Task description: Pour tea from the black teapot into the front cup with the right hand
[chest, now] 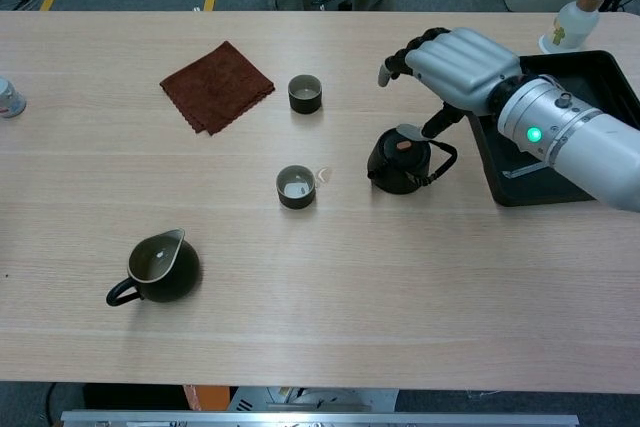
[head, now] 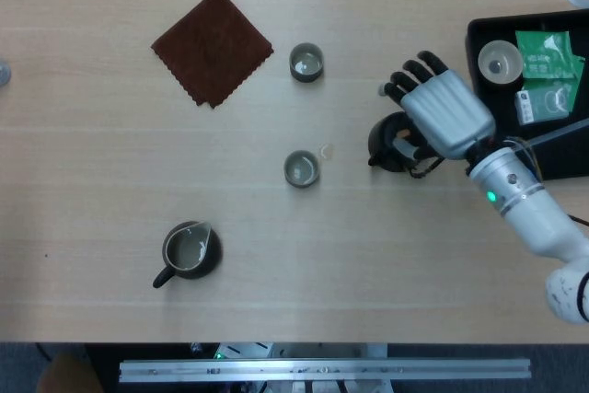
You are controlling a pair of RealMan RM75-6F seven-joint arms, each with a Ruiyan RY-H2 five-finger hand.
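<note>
The black teapot (head: pixel 382 143) (chest: pixel 398 162) stands upright on the table, right of centre, its spout pointing left. My right hand (head: pixel 442 108) (chest: pixel 455 57) hovers above and just behind it, fingers spread, holding nothing; the thumb reaches down near the teapot's handle. The front cup (head: pixel 301 169) (chest: pixel 295 187) sits a short way left of the teapot's spout, with pale liquid in it. A second cup (head: pixel 306 62) (chest: pixel 305 93) stands further back. My left hand is in neither view.
A brown cloth (head: pixel 212 45) (chest: pixel 217 85) lies at the back left. A dark pitcher (head: pixel 190 250) (chest: pixel 158 267) sits at the front left. A black tray (head: pixel 471 62) (chest: pixel 526 194) with a cup and tea packets is right of the hand.
</note>
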